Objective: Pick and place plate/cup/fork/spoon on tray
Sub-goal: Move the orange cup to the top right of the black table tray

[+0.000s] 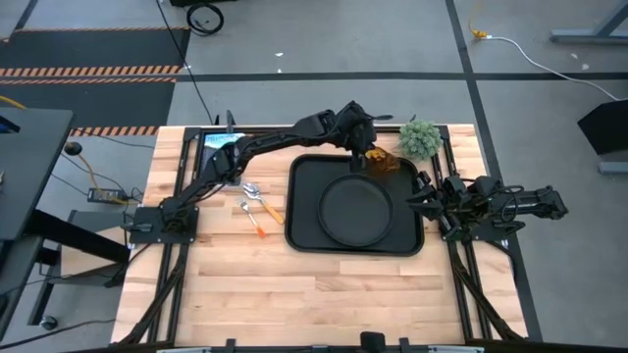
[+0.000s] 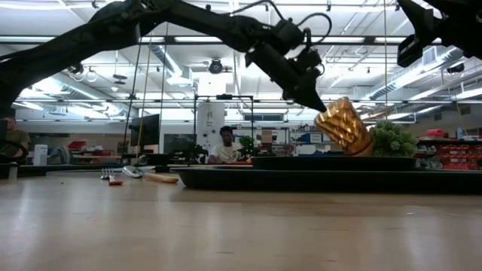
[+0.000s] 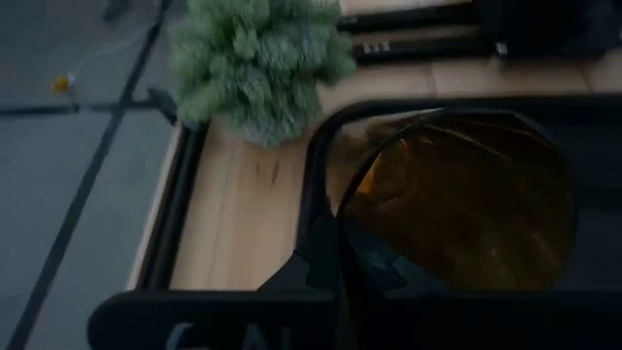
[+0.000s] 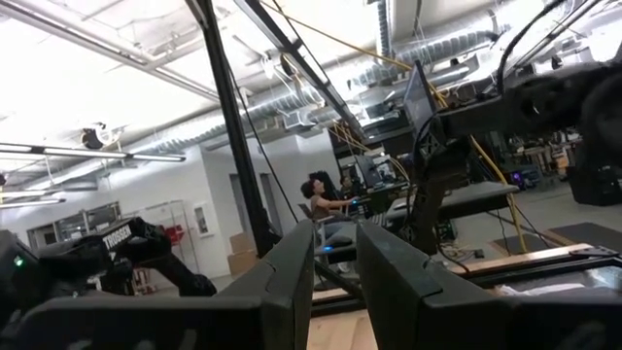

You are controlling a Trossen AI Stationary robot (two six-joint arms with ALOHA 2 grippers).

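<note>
Ribbed amber cup [image 2: 345, 125], tilted, above rimmed black tray [image 2: 226, 178]

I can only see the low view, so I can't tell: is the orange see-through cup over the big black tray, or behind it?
Observer: From above, the left gripper holds the small translucent amber-orange cup by its rim over the far right corner of the large black rectangular tray, near the small green plant.
Operator: What's on the tray?
Observer: The round matte black plate lies in the tray's middle.
Operator: Where's the other arm?
Observer: The right gripper waits at the tray's right rim, holding nothing.
</note>
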